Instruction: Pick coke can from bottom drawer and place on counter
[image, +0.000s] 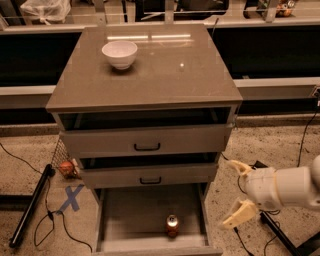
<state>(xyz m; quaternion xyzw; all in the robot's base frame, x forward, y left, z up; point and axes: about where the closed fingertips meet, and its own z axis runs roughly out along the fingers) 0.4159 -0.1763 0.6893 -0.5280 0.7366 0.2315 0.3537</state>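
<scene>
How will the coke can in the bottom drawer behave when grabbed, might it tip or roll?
The coke can stands upright on the flat floor of the bottom drawer, so a sideways knock might tip it, then it rolls. Its smooth round wall may slip. The gripper hangs open outside the drawer.

Small red coke can (172, 225) stands in the grey box-shaped bottom drawer (125, 215), near its front edge. Round white bowl (119, 53) sits left of centre on the glossy grey-brown counter (165, 75). Cream two-finger gripper (239, 192) is right of the drawer.

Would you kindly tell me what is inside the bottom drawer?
One upright coke can near the front of the bottom drawer; its rear is hidden under the drawer above. The hand hangs open outside, to the right.
</scene>
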